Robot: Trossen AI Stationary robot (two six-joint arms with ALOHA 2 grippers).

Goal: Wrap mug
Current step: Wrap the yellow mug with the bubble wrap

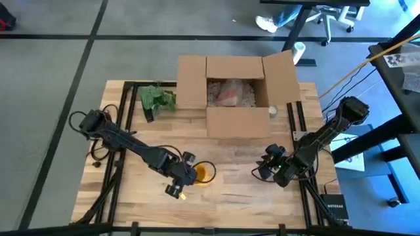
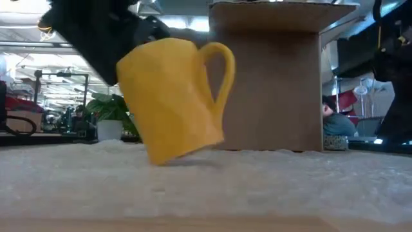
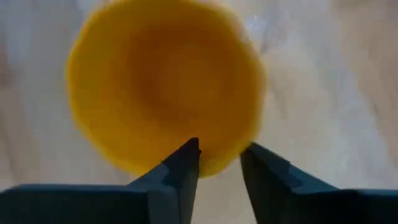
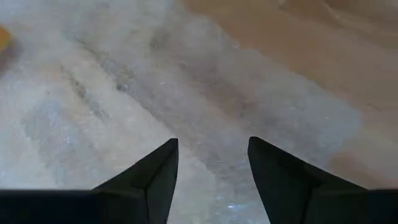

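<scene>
The wooden table (image 1: 230, 196) carries, at its far side, an open cardboard box (image 1: 237, 121) with pale packing material inside it; a green potted plant stands beside the box's left flap. Over the table's near centre lies a translucent wrapping sheet (image 4: 155, 81), which reads as a thin, soft film, likely to shift or bunch under any drag.

The yellow mug (image 2: 174, 96) sits on that sheet, left of centre. In the low view it is tilted, resting on one edge of its base with its handle (image 2: 222, 71) pointing away from the arm. Judged from its look, it is rigid, smooth-walled and probably light; the glossy surface may slip in a shallow pinch, and if ceramic it would chip on a hard set-down.

The left gripper (image 3: 219, 163) has its fingers closed in on the mug's rim wall, one finger inside the mouth and one outside, as the left wrist view shows. This rim pinch is a narrow hold, and the tilt suggests the mug is hanging from it. A firmer purchase would be deeper on the wall or through the handle.

The right gripper (image 4: 211, 163) hovers low over the sheet to the right of the mug, well apart from it, fingers spread and holding nothing. For wrapping, the sheet's free edge is its likely hold.
</scene>
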